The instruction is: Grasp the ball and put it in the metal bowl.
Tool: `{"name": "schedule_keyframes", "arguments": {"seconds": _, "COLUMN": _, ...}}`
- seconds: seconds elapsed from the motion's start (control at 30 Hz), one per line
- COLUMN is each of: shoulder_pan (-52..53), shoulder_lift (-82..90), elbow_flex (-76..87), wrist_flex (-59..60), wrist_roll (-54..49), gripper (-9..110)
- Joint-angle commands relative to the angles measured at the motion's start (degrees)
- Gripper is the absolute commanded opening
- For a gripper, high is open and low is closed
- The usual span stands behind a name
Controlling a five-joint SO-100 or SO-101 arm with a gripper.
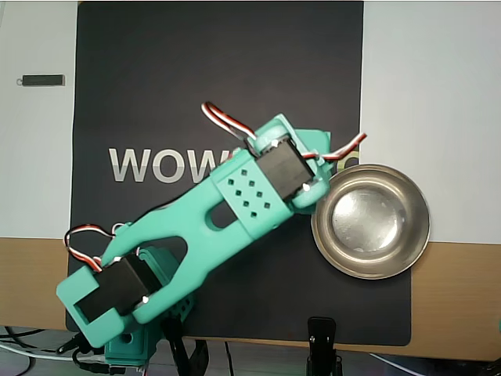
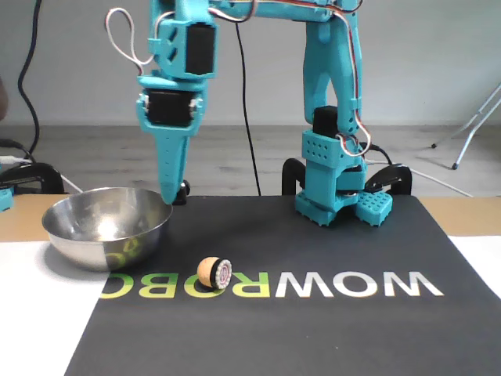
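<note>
Black mat (image 2: 329, 313) with the big printed lettering fills the table, and on it the teal arm (image 1: 227, 227) stretches from its base toward the metal bowl (image 2: 107, 225), which sits at the mat's edge. In the overhead view that bowl (image 1: 370, 221) shows only bare steel inside: no ball in there. The gripper (image 2: 170, 196) hangs point-down right over the near rim of the bowl in the fixed view, fingers drawn together into one narrow wedge with nothing between them, as far as this angle lets me judge.

And there's the ball (image 2: 212, 272), down on the mat, resting on the pale letters just beside the bowl's outer wall, apart from it and well below the fingertips. It sits on the base's side of the bowl in the fixed view, low and to the right of the gripper, nearer the camera. The overhead view hides it entirely under the arm's wrist block.

So here's the call: the ball is outside the bowl, and the task isn't done. The arm is up high, forearm near level, wrist dropped almost straight down. To recover, the gripper would have to swing away from the bowl, spread its fingers, and come down over the ball. It's a round thing on a flat mat, so a nudge could send it rolling.
</note>
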Motion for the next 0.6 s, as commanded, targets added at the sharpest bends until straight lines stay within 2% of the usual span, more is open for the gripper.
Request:
{"name": "schedule_keyframes", "arguments": {"seconds": 0.0, "shoulder_pan": -1.5, "shoulder_lift": 0.3, "elbow_flex": 0.1, "wrist_flex": 0.2, "wrist_roll": -0.8, "gripper": 39}}
{"name": "schedule_keyframes", "arguments": {"seconds": 0.17, "shoulder_pan": -2.4, "shoulder_lift": 0.4, "elbow_flex": 5.6, "wrist_flex": 0.2, "wrist_roll": -6.5, "gripper": 39}}
{"name": "schedule_keyframes", "arguments": {"seconds": 0.57, "shoulder_pan": -2.4, "shoulder_lift": 0.3, "elbow_flex": 12.8, "wrist_flex": -6.2, "wrist_roll": -6.3, "gripper": 40}}
